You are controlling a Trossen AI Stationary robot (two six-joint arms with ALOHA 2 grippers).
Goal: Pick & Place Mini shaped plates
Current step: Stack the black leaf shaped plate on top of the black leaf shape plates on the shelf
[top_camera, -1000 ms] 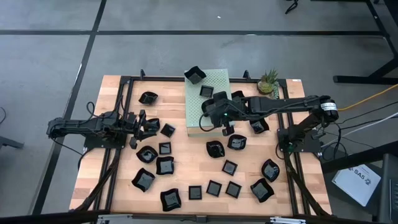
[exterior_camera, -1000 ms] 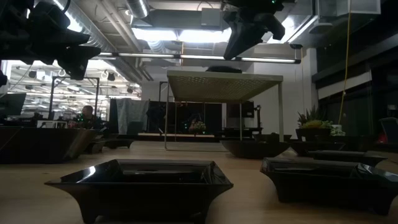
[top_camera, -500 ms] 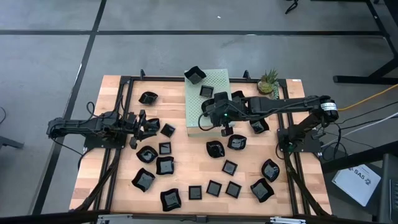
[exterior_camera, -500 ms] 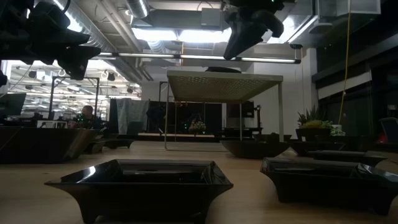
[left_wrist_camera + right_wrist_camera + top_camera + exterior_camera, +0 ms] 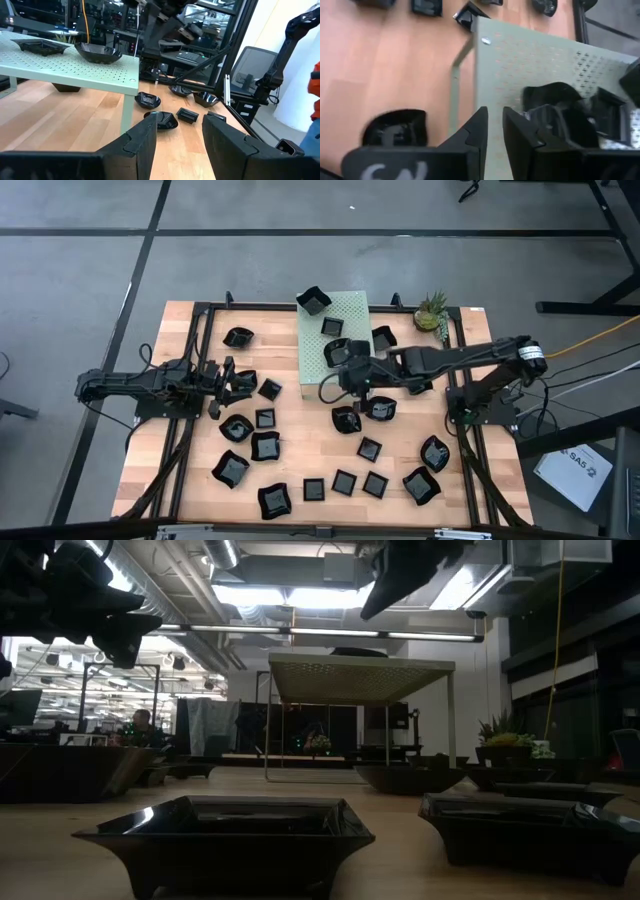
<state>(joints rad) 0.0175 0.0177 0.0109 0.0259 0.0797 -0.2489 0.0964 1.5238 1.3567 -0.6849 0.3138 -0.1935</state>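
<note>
Several small glossy black plates (image 5: 265, 446) lie bottom-down across the wooden table. A few more sit on the pale green perforated box (image 5: 318, 370), among them one at its far corner (image 5: 313, 300). My right gripper (image 5: 362, 387) hovers past the box's near edge, above the plates (image 5: 347, 418) beside it, open by a narrow gap and empty (image 5: 495, 112). In its wrist view, plates (image 5: 555, 100) rest on the box top (image 5: 520, 55). My left gripper (image 5: 222, 385) waits open and empty at the table's left, among the plates (image 5: 179, 122).
A small pineapple-like plant (image 5: 432, 310) stands at the far right of the table. Black frame rails (image 5: 190, 430) run along both sides. The box stands on thin legs (image 5: 127, 112) with plates (image 5: 148, 100) beside it. A person sits in the room beyond (image 5: 140, 725).
My right gripper has moved from above the middle of the green box toward the table's near edge, ending just past the box's near rim. In the low view it has risen partly out of the picture. No plate has moved.
</note>
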